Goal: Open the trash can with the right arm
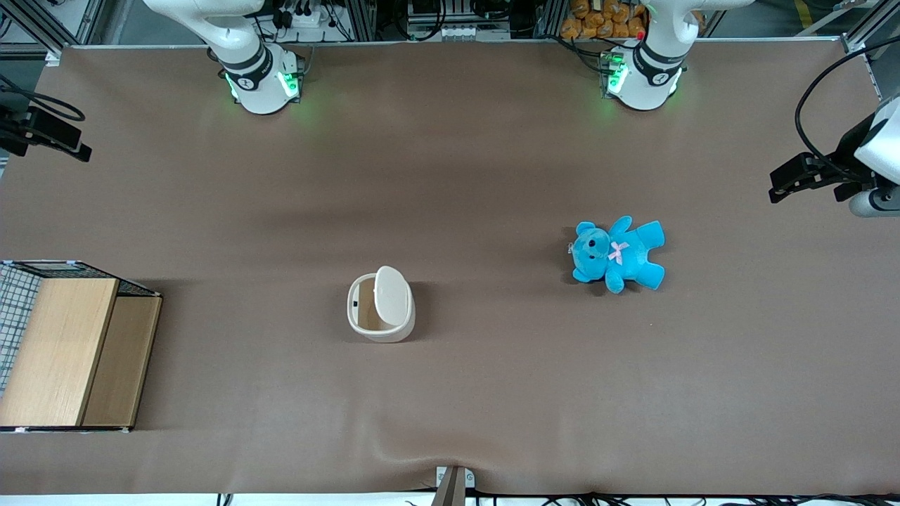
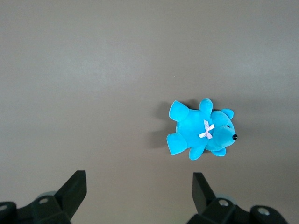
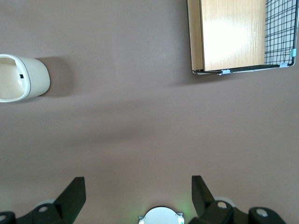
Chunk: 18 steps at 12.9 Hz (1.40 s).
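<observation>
Trash can (image 1: 380, 308) stands mid-table, lid (image 1: 391, 295) raised, tan interior exposed. Gripper (image 3: 135, 196) hangs high above the table toward the working arm's end, fingers (image 3: 74, 193) spread, holding nothing.

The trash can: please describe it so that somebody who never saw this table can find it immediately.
On the brown table, look nearer the front camera than both arm bases, between the wooden box and the blue teddy. The trash can is small, cream-white, its lid raised over a tan inside. The gripper hangs open, well away.
</observation>
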{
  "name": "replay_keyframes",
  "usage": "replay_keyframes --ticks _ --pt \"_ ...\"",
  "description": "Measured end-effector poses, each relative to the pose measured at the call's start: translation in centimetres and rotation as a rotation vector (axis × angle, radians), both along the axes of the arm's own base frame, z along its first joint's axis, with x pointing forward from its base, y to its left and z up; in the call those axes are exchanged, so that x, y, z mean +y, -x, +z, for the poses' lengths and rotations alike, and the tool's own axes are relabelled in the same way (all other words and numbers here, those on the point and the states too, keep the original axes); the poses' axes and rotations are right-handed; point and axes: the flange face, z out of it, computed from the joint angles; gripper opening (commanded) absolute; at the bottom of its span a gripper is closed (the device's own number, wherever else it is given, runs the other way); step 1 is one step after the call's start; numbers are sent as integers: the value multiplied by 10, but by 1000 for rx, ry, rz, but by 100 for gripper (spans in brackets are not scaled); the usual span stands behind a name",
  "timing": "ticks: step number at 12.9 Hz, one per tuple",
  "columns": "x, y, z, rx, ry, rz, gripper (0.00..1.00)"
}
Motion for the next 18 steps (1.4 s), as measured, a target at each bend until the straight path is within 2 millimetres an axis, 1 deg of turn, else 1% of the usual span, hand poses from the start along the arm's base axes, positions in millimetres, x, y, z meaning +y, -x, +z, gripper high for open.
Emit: replay_keyframes --ticks 12,18 --pt "-3 -1 1 -7 3 -5 100" --pt "-11 0 1 -9 4 -21 100"
